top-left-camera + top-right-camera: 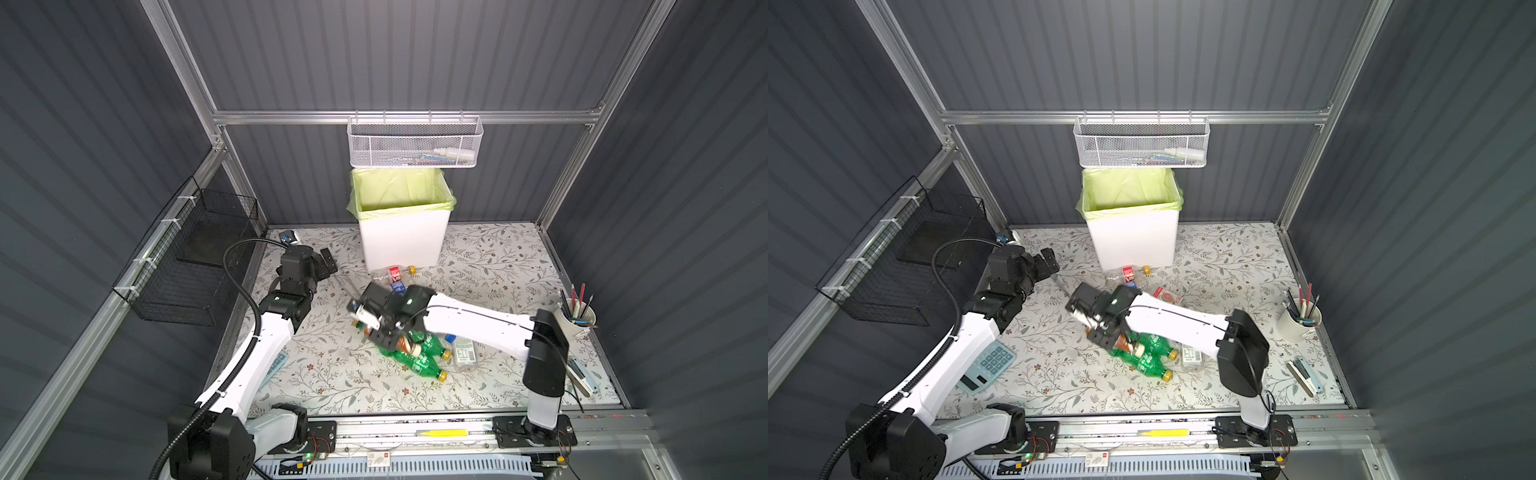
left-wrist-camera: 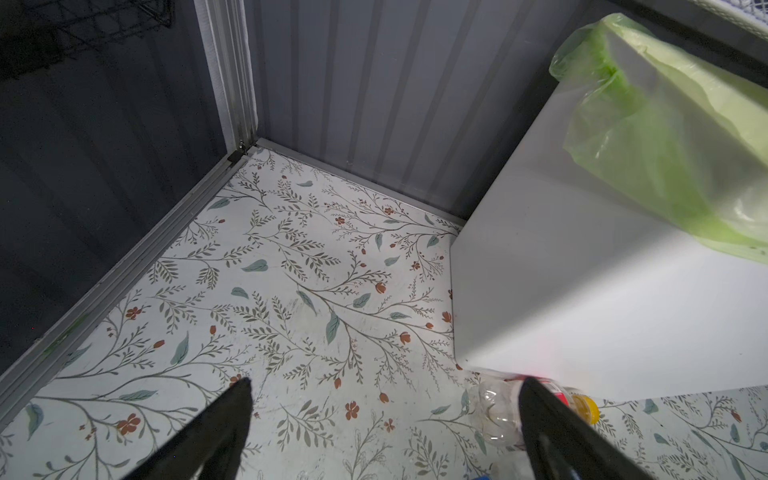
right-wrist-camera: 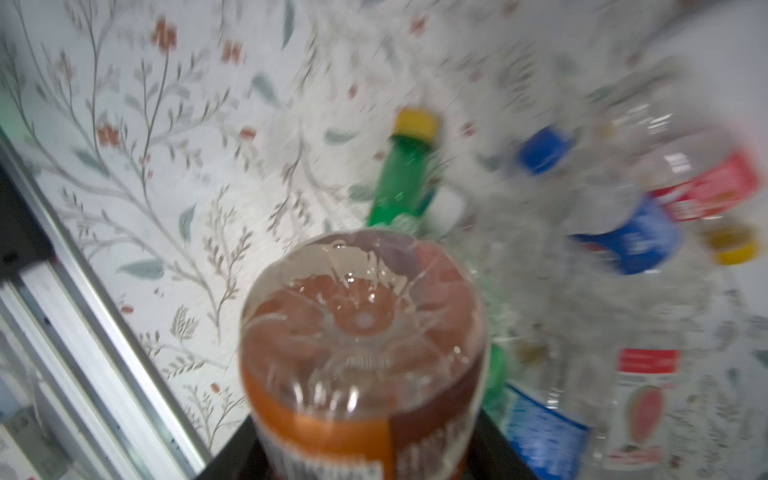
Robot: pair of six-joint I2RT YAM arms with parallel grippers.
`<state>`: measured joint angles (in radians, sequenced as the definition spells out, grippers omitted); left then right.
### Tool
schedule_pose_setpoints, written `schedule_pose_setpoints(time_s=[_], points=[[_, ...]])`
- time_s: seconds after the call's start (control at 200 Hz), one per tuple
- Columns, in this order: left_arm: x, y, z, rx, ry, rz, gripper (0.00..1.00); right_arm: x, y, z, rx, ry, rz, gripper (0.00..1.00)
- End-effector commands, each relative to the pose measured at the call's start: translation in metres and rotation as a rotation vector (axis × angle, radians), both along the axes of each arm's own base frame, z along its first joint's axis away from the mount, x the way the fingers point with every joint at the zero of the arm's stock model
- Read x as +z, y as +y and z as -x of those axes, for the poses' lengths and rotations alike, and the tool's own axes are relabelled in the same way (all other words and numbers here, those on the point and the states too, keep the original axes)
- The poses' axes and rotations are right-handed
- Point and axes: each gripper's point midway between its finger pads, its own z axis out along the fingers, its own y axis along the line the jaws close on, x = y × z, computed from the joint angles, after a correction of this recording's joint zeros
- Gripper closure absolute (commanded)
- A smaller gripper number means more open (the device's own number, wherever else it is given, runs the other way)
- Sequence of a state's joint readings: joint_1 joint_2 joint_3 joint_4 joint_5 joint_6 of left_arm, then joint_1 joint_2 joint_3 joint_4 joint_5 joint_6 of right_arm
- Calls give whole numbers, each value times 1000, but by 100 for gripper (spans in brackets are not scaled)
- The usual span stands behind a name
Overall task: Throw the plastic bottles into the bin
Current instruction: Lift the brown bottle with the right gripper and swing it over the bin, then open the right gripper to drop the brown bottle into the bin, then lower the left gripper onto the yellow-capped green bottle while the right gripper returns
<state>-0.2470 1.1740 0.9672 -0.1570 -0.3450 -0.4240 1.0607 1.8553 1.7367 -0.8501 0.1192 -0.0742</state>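
Note:
My right gripper (image 1: 386,332) (image 3: 370,449) is shut on an amber bottle (image 1: 403,343) (image 3: 361,353) with an orange-brown label, holding it tilted just above the pile at mid-table. Two green bottles (image 1: 419,363) (image 1: 1146,361) with yellow caps lie under it, with clear ones beside them. A clear bottle with a red label (image 1: 392,272) (image 2: 496,411) lies at the foot of the bin (image 1: 401,241) (image 2: 582,291), which stands at the back with its green liner. My left gripper (image 1: 328,262) (image 2: 384,384) hovers open and empty to the left of the bin.
A white mesh basket (image 1: 413,143) hangs above the bin. A black wire basket (image 1: 187,266) is on the left wall. A cup of pens (image 1: 575,318) stands at the right edge, and a calculator (image 1: 986,365) lies under the left arm.

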Motion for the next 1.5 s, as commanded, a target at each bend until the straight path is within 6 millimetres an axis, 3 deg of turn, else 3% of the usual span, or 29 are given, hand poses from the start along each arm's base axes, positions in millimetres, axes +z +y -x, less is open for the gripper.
schedule_pose_setpoints(time_s=[0.0,0.13,0.265,0.34,0.445,0.495,0.575,0.725,0.735,0.82,0.895,0.956,0.971,0.986,0.991,1.006,1.011,1.031,1.171,1.291,1.411,1.496], points=[[1,5,0,18,-9,4,0,127,-11,-61,-67,-317,-236,54],[-2,3,-2,7,-3,-1,0,260,-41,-94,-112,-622,-442,53],[-7,-1,-4,-14,4,-1,0,387,-100,-106,-201,-889,-698,52],[-10,-4,-5,-30,11,0,0,432,-127,-103,-233,-979,-833,50],[-16,-9,-5,-56,23,11,0,457,-147,-110,-269,-1022,-973,49],[-19,-12,-5,-72,31,23,0,452,-151,-127,-299,-980,-1026,49],[-26,-16,-6,-83,52,47,0,422,-145,-168,-342,-822,-1094,50],[-36,-26,-5,-109,83,114,0,322,-108,-257,-401,-477,-986,42],[-36,-27,-5,-110,83,116,0,312,-106,-262,-414,-452,-966,39],[-38,-25,-1,-104,93,113,0,302,-116,-278,-481,-451,-917,12],[-37,-21,3,-92,93,98,0,321,-131,-274,-516,-511,-923,2],[-38,-18,5,-84,95,87,0,335,-141,-267,-530,-559,-929,1],[-37,-17,6,-81,94,85,0,350,-147,-258,-529,-591,-952,1],[-37,-17,6,-81,94,85,0,346,-150,-257,-540,-591,-944,1],[-37,-17,6,-82,94,85,0,356,-153,-252,-535,-612,-963,1],[-37,-17,7,-81,95,84,0,356,-155,-249,-540,-619,-963,1],[-37,-17,6,-80,94,83,0,368,-158,-244,-535,-645,-986,1],[-38,-17,7,-79,96,83,0,374,-163,-238,-535,-669,-1004,1],[-41,-17,9,-75,108,90,0,372,-188,-206,-568,-714,-998,1],[-42,-19,12,-76,118,93,0,336,-203,-195,-627,-669,-898,1],[-47,-25,16,-78,129,107,0,279,-216,-184,-696,-583,-800,1],[-52,-30,22,-71,143,116,0,226,-224,-172,-747,-490,-729,1]])
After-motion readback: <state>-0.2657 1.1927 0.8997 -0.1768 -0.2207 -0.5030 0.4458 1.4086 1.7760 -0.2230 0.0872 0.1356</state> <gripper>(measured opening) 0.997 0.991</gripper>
